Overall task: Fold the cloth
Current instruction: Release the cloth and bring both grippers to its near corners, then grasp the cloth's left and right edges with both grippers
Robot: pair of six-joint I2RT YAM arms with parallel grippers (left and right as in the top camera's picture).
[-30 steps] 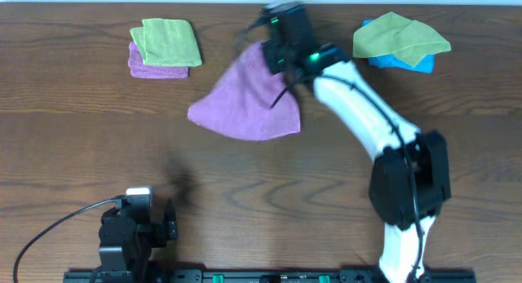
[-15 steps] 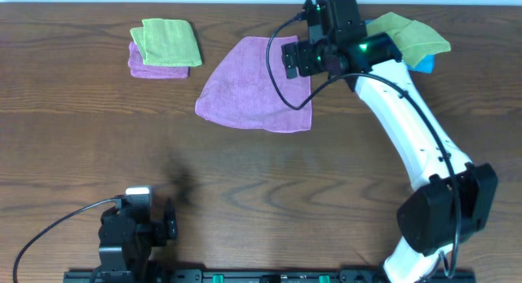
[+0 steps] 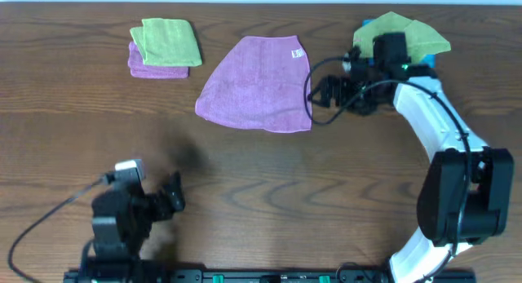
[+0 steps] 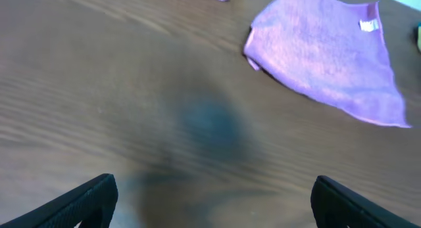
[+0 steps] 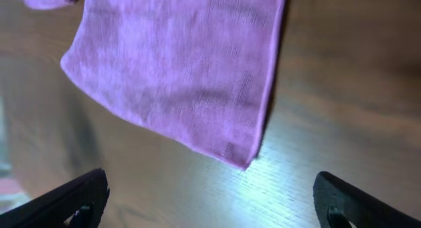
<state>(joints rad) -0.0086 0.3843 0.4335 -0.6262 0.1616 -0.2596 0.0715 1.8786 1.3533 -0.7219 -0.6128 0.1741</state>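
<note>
Overhead, the cloth [image 3: 254, 83] lies spread flat on the wooden table [image 3: 269, 177], toward the far edge and near the middle, with its white label [image 3: 296, 52] face-up at the far right corner. The right gripper [image 3: 320, 94] sits just beside the cloth's right edge, not touching it. Its fingers [image 5: 79, 196] are spread wide in the wrist view with nothing between them, and the cloth's near right corner lies on the wood ahead of them. The left gripper [image 3: 174, 195] is at the near left of the table, well apart from the cloth, likewise parted and empty. A lime-green cloth [image 3: 167, 41] rests on a folded purple cloth [image 3: 151, 68] at the far left. Another green cloth [image 3: 404, 34] covers a blue one [image 3: 421, 64] at the far right.
</note>
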